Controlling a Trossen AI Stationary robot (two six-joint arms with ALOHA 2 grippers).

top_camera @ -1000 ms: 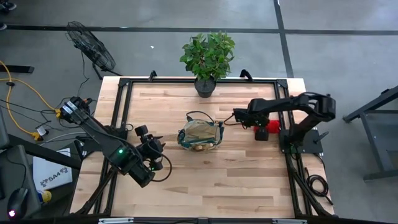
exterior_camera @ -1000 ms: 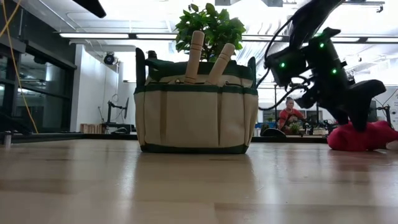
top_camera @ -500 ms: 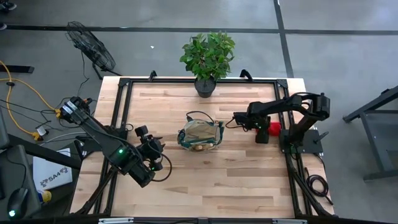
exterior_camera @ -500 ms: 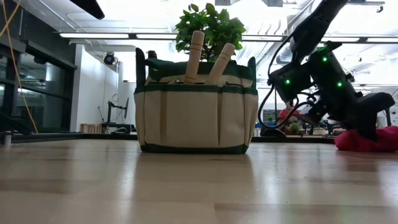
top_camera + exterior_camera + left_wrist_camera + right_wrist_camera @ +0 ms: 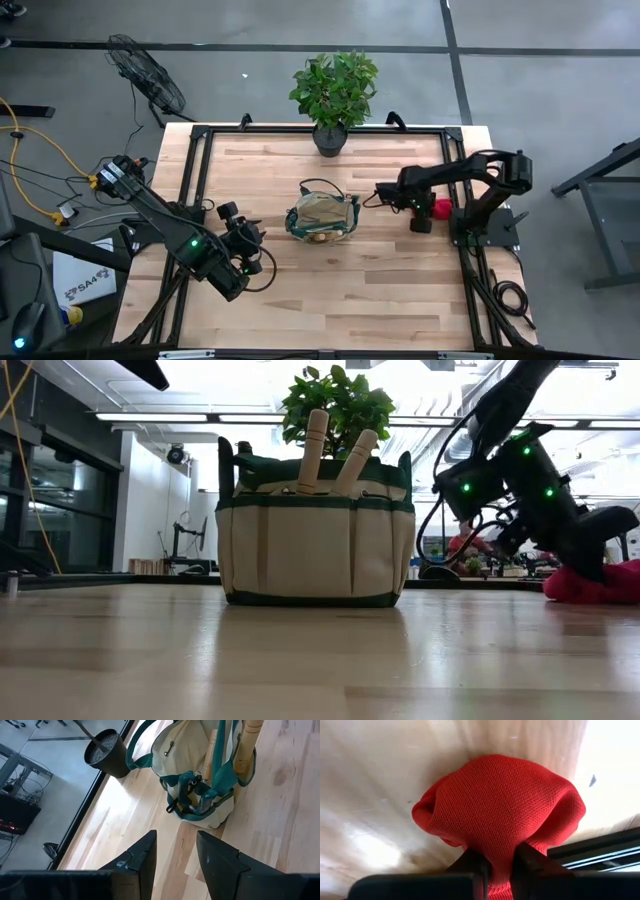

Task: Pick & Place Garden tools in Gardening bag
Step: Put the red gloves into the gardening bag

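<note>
This is a robotics lab or workshop in a large industrial hall. The wooden table sits in a black metal frame on a grey concrete floor marked with dark lines, with a floor fan and a yellow cable lying beside it. The level view shows rows of ceiling strip lights, glass partitions and further workbenches where a person sits.
</note>
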